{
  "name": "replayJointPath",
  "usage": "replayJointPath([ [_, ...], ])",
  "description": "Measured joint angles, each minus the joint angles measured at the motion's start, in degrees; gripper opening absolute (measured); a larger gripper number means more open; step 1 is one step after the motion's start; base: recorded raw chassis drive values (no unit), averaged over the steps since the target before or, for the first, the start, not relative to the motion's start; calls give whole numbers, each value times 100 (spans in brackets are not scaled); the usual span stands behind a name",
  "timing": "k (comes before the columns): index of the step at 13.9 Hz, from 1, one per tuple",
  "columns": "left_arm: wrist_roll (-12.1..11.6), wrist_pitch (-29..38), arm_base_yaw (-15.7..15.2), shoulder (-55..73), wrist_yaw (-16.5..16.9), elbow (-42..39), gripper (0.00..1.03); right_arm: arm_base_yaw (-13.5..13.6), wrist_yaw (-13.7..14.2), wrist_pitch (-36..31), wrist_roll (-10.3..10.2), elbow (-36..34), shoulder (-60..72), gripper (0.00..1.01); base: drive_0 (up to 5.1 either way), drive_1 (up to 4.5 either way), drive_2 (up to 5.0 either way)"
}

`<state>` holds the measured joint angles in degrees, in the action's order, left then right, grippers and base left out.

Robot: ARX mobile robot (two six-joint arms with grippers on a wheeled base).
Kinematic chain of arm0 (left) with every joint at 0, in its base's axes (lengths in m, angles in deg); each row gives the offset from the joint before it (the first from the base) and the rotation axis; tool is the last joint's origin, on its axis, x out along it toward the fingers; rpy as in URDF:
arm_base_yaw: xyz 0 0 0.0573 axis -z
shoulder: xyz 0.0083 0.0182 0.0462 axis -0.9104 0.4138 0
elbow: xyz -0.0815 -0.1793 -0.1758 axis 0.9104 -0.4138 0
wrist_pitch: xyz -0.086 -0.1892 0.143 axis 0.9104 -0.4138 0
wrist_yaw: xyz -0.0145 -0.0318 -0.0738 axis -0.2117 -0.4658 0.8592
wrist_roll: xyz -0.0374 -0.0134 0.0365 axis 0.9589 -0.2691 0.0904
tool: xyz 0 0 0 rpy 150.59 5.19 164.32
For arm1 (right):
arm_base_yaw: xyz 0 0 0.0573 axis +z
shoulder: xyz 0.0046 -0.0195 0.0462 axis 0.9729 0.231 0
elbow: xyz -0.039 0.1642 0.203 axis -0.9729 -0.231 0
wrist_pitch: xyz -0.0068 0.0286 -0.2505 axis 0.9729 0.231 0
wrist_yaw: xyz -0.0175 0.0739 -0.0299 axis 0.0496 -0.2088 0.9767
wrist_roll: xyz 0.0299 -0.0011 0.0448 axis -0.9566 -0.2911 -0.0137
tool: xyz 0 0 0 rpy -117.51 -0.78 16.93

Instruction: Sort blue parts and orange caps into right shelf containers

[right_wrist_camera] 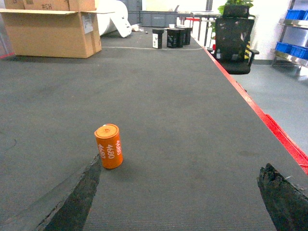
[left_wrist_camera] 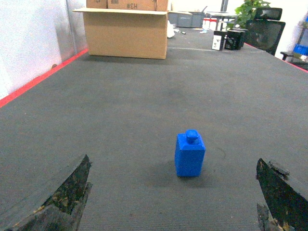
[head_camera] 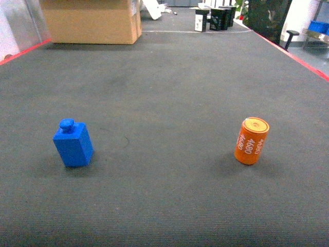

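The left gripper (left_wrist_camera: 173,197) is seen from its wrist camera with the two dark, worn fingers (left_wrist_camera: 67,192) spread wide at the lower corners of the view, and nothing is held between them. Ahead of this gap, apart from both fingers, the blue part (left_wrist_camera: 190,154) is standing upright on the dark grey mat (left_wrist_camera: 144,96); it is a small block with a round knob on top.

The right gripper (right_wrist_camera: 178,197) is also spread wide and is empty. The orange cap (right_wrist_camera: 109,146) is standing upright just beside the left fingertip (right_wrist_camera: 79,192) in that view, and it cannot be told if they touch. White numbers "4680" are printed on its side.

In the head view neither gripper is visible. The blue part (head_camera: 73,143) is placed at the left and the orange cap (head_camera: 251,140) at the right, well apart from each other.

At the far end of the mat a cardboard box (head_camera: 91,20) is placed, and some small black boxes (head_camera: 215,18) are near it. A black chair (right_wrist_camera: 233,38) and a steel shelf (right_wrist_camera: 291,53) with blue containers (right_wrist_camera: 293,48) are seen at the far right.
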<state>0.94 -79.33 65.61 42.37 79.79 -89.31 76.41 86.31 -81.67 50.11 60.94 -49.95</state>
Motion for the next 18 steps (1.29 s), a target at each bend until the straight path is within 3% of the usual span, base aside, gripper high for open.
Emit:
replayJointPath([
  [2, 2, 0, 0, 0, 0, 0, 98, 0, 2, 0, 0, 0, 0, 98, 0, 0, 0],
  [3, 116, -476, 374, 284, -852, 168, 98, 315, 643, 173, -22, 50, 190, 98, 0, 0, 0],
  [4, 205, 11, 1014, 1248, -1941, 291, 98, 1001, 1567, -442, -46, 57, 1038, 98, 0, 0, 0],
  [5, 238, 997, 1161, 2264, -2483, 341, 98, 1467, 1910, -1480, -179, 68, 2079, 98, 0, 0, 0],
  [6, 260, 2164, 1023, 3469, -2557, 546, 98, 1661, 2059, -2664, -221, 249, 3357, 98, 0, 0, 0],
  [8, 240, 4317, 1040, 5958, -2146, 1445, 98, 1978, 2059, -4931, -234, 1137, 6050, 98, 0, 0, 0],
  [9, 271, 4868, 1043, 6951, -2035, 1812, 98, 2035, 2035, -5501, -247, 1545, 7125, 98, 0, 0, 0],
  [12, 415, 5187, 1115, 8968, -1932, 2745, 98, 2092, 1969, -5716, -254, 2511, 9287, 98, 0, 0, 0],
  [18, 479, 5259, 1126, 10194, -1683, 3425, 98, 2031, 1950, -5775, -289, 3132, 10365, 98, 0, 0, 0],
])
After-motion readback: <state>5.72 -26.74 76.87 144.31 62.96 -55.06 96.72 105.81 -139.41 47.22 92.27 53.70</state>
